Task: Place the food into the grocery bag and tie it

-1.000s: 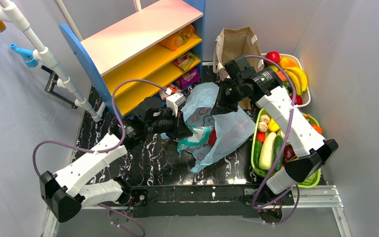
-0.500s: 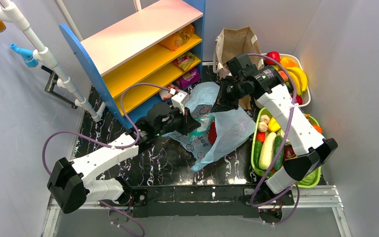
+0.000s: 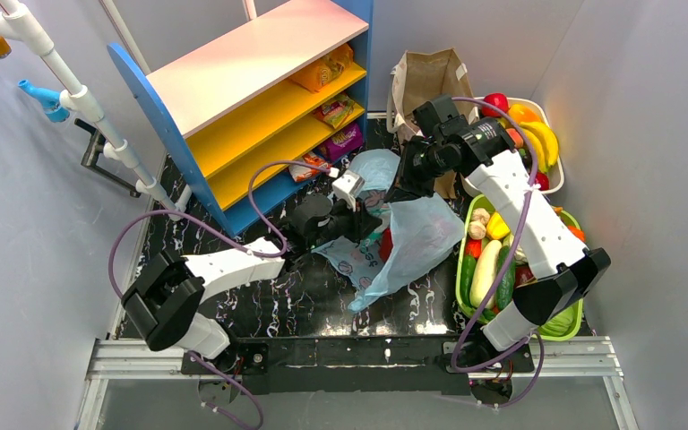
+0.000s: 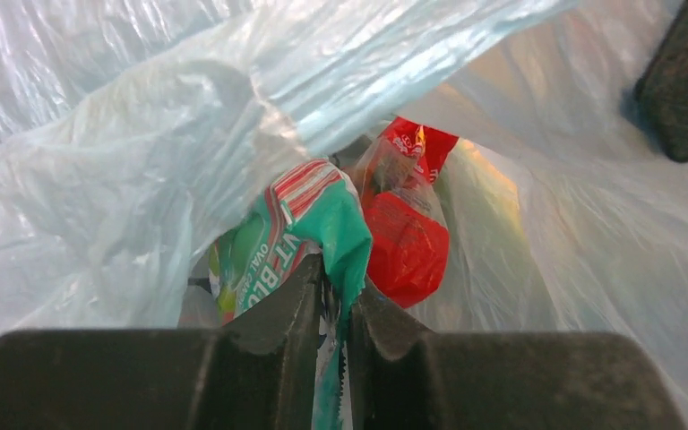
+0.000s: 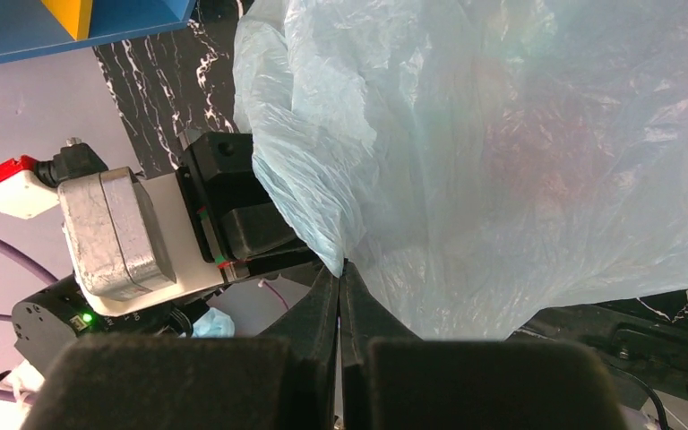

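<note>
The light-blue grocery bag [image 3: 417,235] lies on the black marbled table, its mouth facing left. My left gripper [image 3: 372,231] reaches into that mouth, shut on a teal-and-white snack packet [image 4: 309,228]. A red packet [image 4: 408,242] lies just beyond it inside the bag [image 4: 98,179]. My right gripper [image 3: 400,193] is shut on the bag's upper rim and holds it up; in the right wrist view its tips [image 5: 340,269] pinch the thin plastic [image 5: 502,161] above the left arm.
A blue-and-yellow shelf [image 3: 260,98] with snack packs stands at the back left. A brown paper bag [image 3: 425,76] stands behind. A white tray [image 3: 551,179] and a green basket [image 3: 463,269] of plastic fruit and vegetables lie at the right.
My left arm has stretched right and carried the teal packet from outside the bag into its mouth. My right gripper keeps holding the rim up, almost still.
</note>
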You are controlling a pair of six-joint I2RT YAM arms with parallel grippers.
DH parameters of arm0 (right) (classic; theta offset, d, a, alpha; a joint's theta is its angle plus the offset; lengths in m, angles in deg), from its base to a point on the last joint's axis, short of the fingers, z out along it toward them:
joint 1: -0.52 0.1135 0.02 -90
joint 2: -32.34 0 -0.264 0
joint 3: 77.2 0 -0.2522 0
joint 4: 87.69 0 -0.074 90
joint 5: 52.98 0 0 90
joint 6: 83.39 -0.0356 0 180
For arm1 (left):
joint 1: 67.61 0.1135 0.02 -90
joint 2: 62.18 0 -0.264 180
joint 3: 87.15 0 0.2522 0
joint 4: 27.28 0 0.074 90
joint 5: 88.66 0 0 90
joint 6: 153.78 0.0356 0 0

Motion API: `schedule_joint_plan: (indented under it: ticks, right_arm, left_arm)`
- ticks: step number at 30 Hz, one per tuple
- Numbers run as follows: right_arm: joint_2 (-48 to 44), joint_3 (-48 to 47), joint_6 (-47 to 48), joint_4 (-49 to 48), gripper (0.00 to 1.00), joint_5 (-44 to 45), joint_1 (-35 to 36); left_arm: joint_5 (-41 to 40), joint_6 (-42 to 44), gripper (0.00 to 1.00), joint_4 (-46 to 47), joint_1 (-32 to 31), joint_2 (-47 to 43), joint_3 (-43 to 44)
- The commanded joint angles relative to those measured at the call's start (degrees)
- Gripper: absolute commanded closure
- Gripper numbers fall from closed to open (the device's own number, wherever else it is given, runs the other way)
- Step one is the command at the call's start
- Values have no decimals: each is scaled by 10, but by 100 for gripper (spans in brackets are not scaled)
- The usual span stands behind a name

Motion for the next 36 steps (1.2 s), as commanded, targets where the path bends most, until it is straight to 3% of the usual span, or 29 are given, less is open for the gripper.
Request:
schedule_joint_plan:
  ticks: [1, 3, 4, 5, 14, 24, 29, 36]
  right_arm:
    - [-3, -13, 15, 1, 99, -10, -9]
    - [-7, -7, 17, 1, 99, -9, -12]
    - [-10, -3, 17, 0, 99, -9, -14]
    - [-12, 2, 18, -3, 99, -9, -16]
    - [-13, 14, 20, -9, 99, -18, -29]
    - [-16, 39, 15, -25, 99, -27, -30]
    - [-13, 42, 11, -27, 99, -35, -30]
    - [-15, 55, 3, -28, 99, -39, -30]
  left_arm:
    - [-6, 19, 50, 57, -5, -4, 30]
    - [-14, 12, 12, 38, -6, -18, 28]
    - [-19, 13, 4, 22, -7, -28, 27]
    - [-22, 18, 2, 3, -7, -41, 28]
    - [-50, 43, 2, -170, -9, -175, 43]
    - [-211, 69, 2, -403, -8, -317, 54]
    - [-196, 58, 2, -430, -8, -367, -2]
    - [-220, 97, 2, -411, -8, -365, -47]
